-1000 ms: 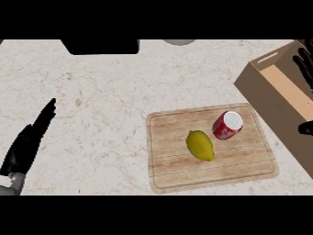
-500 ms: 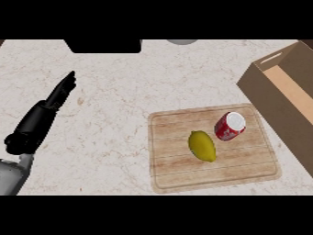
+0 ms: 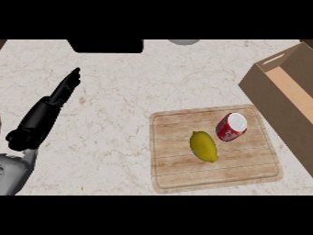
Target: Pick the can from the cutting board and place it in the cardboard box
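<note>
The red can stands on the wooden board, in its upper right part, just beside a yellow lemon that lies near the board's middle. The two look close but I cannot tell whether they touch. The open cardboard box sits at the right of the pale marble table, near the board's right edge, the can on the side nearest it. The left hand is over the table well to the left of the board, fingers straight and held together, pointing away from the robot, holding nothing. The can lies far to its right. Only a dark tip of the right hand shows, at the picture's right edge.
</note>
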Tool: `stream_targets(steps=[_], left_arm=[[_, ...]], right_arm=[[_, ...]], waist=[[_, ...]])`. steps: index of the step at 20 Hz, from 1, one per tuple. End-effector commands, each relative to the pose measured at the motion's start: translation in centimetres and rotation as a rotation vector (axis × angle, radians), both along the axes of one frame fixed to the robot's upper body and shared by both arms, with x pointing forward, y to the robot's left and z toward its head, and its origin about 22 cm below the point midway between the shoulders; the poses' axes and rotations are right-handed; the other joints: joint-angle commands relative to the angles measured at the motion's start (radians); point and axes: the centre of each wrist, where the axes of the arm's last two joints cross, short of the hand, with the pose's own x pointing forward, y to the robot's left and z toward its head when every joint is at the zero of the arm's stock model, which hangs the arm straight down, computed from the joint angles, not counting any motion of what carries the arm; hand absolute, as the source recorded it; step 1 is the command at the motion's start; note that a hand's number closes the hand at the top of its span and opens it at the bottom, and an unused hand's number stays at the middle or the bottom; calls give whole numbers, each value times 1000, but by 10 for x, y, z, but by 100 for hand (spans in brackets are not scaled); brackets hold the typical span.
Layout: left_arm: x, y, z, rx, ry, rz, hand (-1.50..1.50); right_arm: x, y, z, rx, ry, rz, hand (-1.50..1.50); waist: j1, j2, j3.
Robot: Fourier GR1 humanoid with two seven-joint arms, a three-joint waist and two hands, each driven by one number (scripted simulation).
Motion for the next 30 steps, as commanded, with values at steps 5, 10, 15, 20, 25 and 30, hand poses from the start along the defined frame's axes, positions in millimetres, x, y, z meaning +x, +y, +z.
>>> stream_targets(steps=[5, 10, 15, 20, 25, 30], left_arm=[[1, -7, -2, -2, 3, -7, 0], [0, 3, -6, 7, -5, 29, 0], [-6, 3, 2, 3, -6, -27, 0], [-8, -1, 3, -21, 11, -11, 0], [-9, -18, -11, -1, 0, 5, 0], [2, -3, -8, 7, 7, 8, 0]], right_arm=[[-17, 71, 16, -438, 78, 75, -150], [-44, 107, 19, -550, 70, 34, -150], [-45, 143, 22, -665, 139, -11, -150], [-55, 154, -11, -652, 194, -47, -150], [-67, 163, -19, -661, 214, -60, -150], [-55, 164, -32, -705, 145, -127, -150]], waist=[[-3, -4, -2], [-14, -6, -1], [3, -5, -2], [-3, -3, 0], [-9, -3, 0], [-8, -2, 0]])
